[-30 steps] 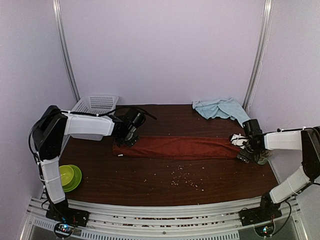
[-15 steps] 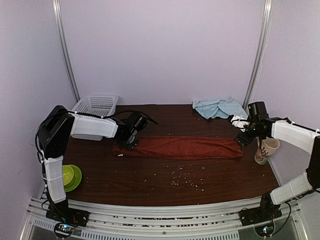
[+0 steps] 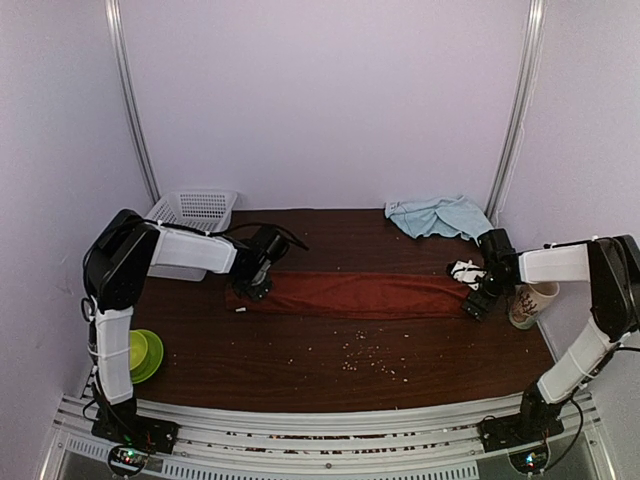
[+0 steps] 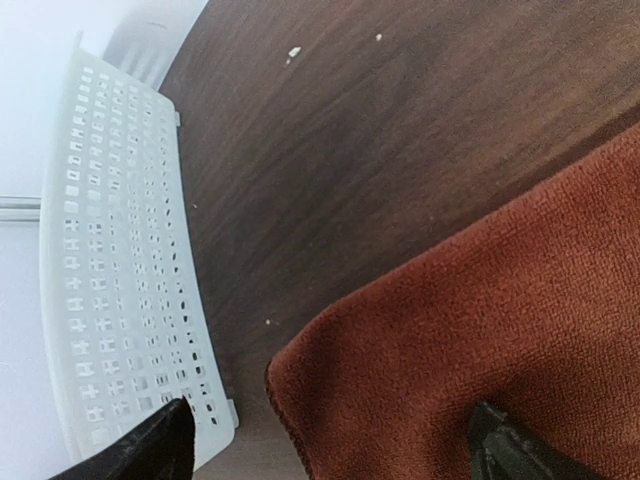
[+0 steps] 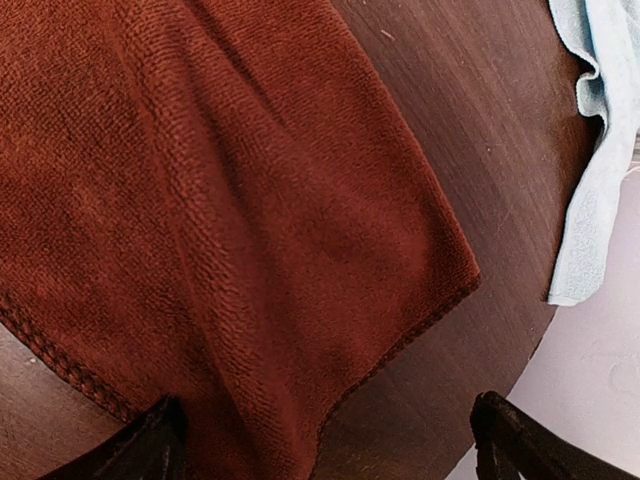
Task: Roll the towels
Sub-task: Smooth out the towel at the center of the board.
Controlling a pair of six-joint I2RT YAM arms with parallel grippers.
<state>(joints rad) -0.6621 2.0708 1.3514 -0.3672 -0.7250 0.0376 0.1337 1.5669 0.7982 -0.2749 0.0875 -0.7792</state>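
Observation:
The rust-red towel (image 3: 355, 295) lies as a long folded strip across the middle of the table. My left gripper (image 3: 252, 287) is low over its left end, open. In the left wrist view the towel's corner (image 4: 480, 340) lies between the two fingertips of that gripper (image 4: 325, 455). At the strip's right end my right gripper (image 3: 476, 299) is also open. The right wrist view shows the red towel's end (image 5: 230, 220) spread between the wide-apart fingertips of this gripper (image 5: 330, 445). The light-blue towel (image 3: 440, 215) lies crumpled at the back right, and its edge (image 5: 600, 150) shows in the right wrist view.
A white perforated basket (image 3: 195, 210) stands at the back left, close to the left gripper, and its wall (image 4: 110, 250) fills the left of the left wrist view. A green bowl (image 3: 140, 352) sits front left. A cup (image 3: 530, 300) stands by the right arm. Crumbs (image 3: 370, 360) dot the front.
My right gripper rose and swung back from beside the cup, then came down onto the red towel's right end. The left gripper shifted only slightly at the left end.

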